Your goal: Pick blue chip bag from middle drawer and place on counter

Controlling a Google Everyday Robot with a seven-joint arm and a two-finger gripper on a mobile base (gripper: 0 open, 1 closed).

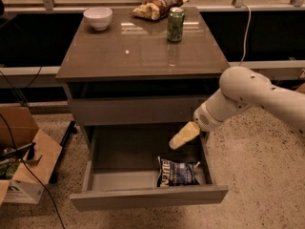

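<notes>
Two risks are showing here. The gripper [185,135] is hanging over the open middle drawer [147,197], above and just beside the blue chip bag [177,172], not touching it. Its opening cannot be told from this angle, and it is carrying nothing.

The bag is lying flat on the drawer floor, in the front right corner, close against the front panel and right wall.

- Risk one: the glossy film is likely sliding or crumpling under a shallow pinch, so the bag may be slipping out on the lift.
- Risk two: the corner is leaving little room, and the arm is reaching under the shallower drawer front [138,109]; a straight rise may be knocking it.
- On the counter [143,51], a green can [175,25], a brown bag [157,7] and a white bowl [97,18] are sitting along the back; a careless placing may be toppling the can.

Writing: white block letters are running along the bag's left edge, unreadable. The can's label is also unreadable.
</notes>
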